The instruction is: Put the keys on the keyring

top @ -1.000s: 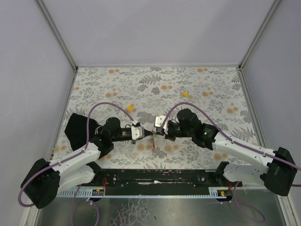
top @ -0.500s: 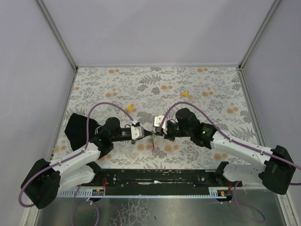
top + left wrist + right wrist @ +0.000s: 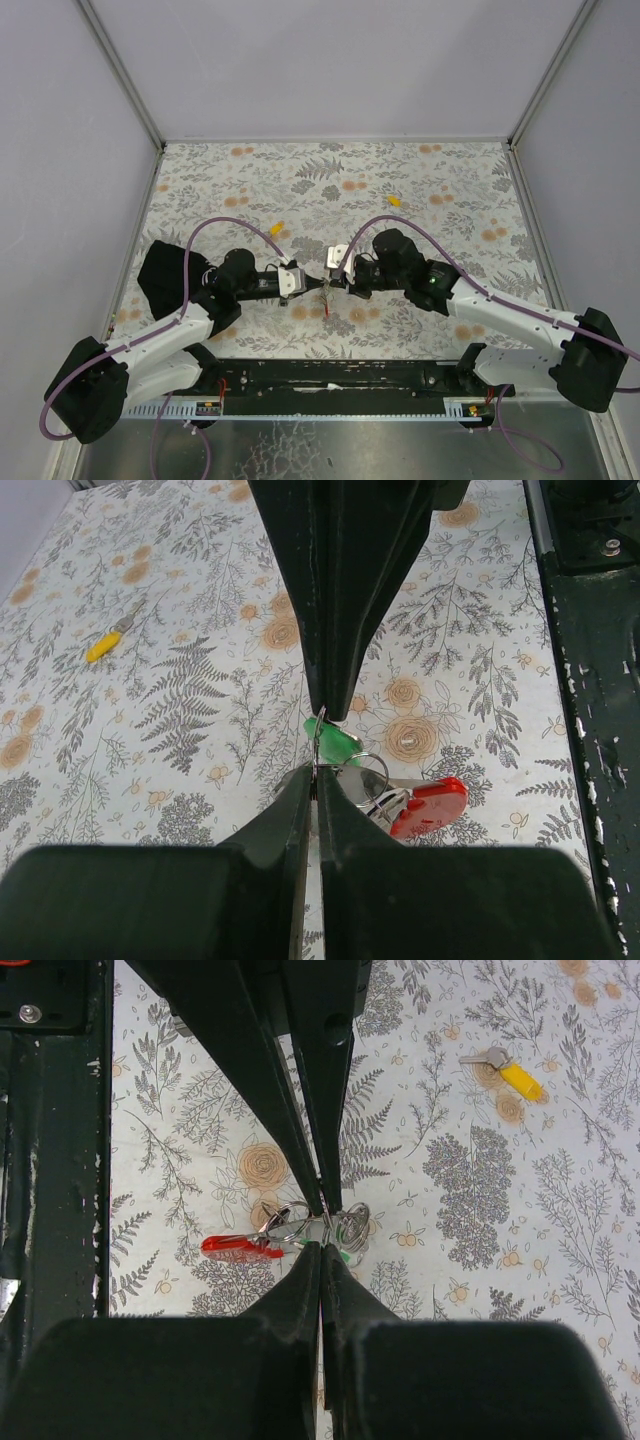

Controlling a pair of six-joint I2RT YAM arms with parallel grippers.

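Left gripper (image 3: 316, 772): tapered fingers are pinching the keyring's (image 3: 430, 805) wire loop, near-centre.
Right gripper (image 3: 322, 1243): fingers are pressing together on the silver rings.
Left yellow key (image 3: 278, 228), right yellow key (image 3: 395, 201): lying farther back.

The table (image 3: 450, 180) is white, printed with grey ferns and leaves and pale orange flowers, and the walls (image 3: 330, 70) are plain pale lilac. The green key (image 3: 338, 748) has a bright green cap, the two yellow keys (image 3: 279, 227) (image 3: 395, 200) have yellow caps on silver blades, and the fob (image 3: 430, 805) is bright red beside silver rings (image 3: 352, 1225). The left gripper (image 3: 313, 778) and right gripper (image 3: 321, 1245) are black, the arms (image 3: 170, 345) white and black, and the cables (image 3: 215, 225) purple.
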